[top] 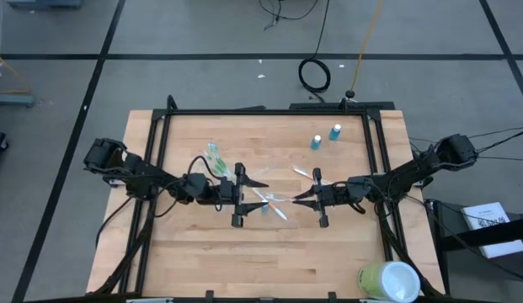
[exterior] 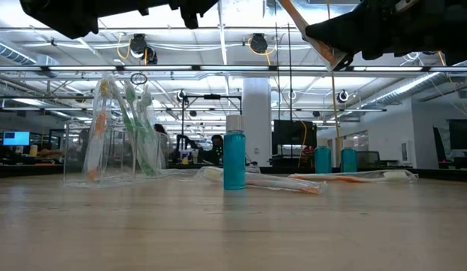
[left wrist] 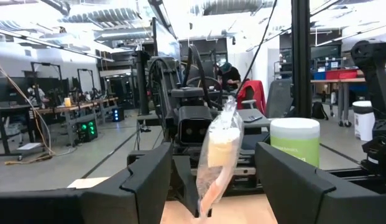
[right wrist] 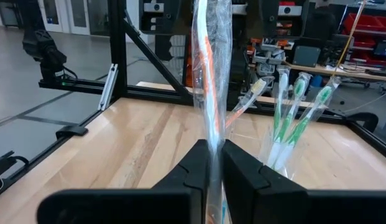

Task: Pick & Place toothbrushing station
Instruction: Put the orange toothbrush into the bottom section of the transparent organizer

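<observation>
Right pincer [right wrist: 215, 163] clamping wrapped toothbrush [right wrist: 208, 81], wooden table [top: 202, 261]

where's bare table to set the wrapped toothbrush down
The near half of the table is bare, up to the large green cup at the right near corner. The far left corner is free too. It is crowded mid-table, around the clear cup, loose toothbrushes and both grippers.

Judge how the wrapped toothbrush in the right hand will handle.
The wrapped toothbrush looks thin, so probably light, and it stands straight from the right hand, suggesting stiffness. Its glossy loose wrapper may let it slip or pivot in the pinch.
</observation>
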`<action>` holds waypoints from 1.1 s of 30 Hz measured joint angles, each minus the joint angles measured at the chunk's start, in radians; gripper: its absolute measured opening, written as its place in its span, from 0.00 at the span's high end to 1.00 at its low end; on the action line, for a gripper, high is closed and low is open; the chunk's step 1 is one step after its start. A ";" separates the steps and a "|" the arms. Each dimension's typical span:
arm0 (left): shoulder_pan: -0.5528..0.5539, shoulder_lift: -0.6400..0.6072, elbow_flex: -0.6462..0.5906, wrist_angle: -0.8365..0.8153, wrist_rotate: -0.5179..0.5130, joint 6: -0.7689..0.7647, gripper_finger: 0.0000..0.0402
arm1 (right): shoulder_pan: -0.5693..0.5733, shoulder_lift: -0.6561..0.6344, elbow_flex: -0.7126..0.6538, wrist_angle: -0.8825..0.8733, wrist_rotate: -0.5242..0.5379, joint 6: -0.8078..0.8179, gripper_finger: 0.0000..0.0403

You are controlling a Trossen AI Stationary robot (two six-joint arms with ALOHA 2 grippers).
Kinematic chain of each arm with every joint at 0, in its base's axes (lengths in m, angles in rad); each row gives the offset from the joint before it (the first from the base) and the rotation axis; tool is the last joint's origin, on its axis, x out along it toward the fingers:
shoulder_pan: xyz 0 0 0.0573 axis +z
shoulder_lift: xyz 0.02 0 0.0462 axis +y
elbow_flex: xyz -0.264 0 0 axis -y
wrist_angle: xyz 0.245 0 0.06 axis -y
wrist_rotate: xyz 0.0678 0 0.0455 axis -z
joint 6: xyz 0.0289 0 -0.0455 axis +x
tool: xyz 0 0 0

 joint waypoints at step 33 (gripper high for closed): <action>0.002 0.000 -0.002 0.013 0.000 -0.034 0.41 | 0.000 0.000 0.000 0.000 0.000 -0.003 0.94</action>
